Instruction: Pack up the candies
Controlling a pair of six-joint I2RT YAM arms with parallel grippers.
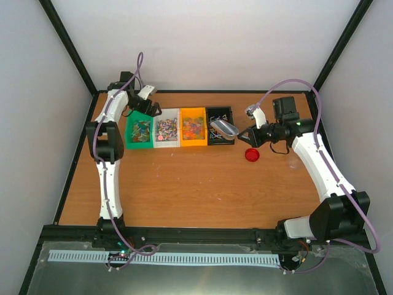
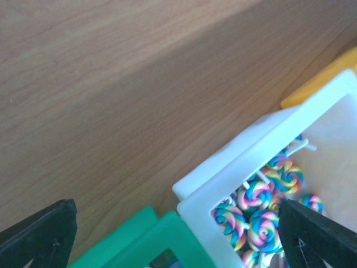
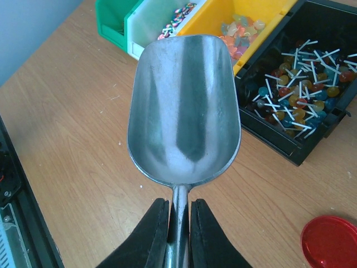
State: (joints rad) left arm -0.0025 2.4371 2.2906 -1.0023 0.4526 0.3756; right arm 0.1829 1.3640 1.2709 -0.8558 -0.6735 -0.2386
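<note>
We count four bins on the desk [image 1: 184,190]: one green bin [image 1: 139,146], one white bin [image 1: 166,145], one orange bin [image 1: 193,144] and one black bin [image 1: 215,142]. We see one metal scoop [image 3: 184,106] and one red lid [image 1: 252,155]. The candies [image 3: 298,61] lie in all four bins, too many to count.

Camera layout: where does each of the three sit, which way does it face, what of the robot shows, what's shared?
Top external: above and behind the bases, looking down on the table; left arm and right arm show whole.
Left wrist: on the left wrist, facing down at the white bin corner; left claw open, tips at the bottom corners.
Right wrist: on the right wrist, facing along the scoop toward the black bin; right claw shut on the handle.
Shared: top and right wrist both show scoop and red lid.
</note>
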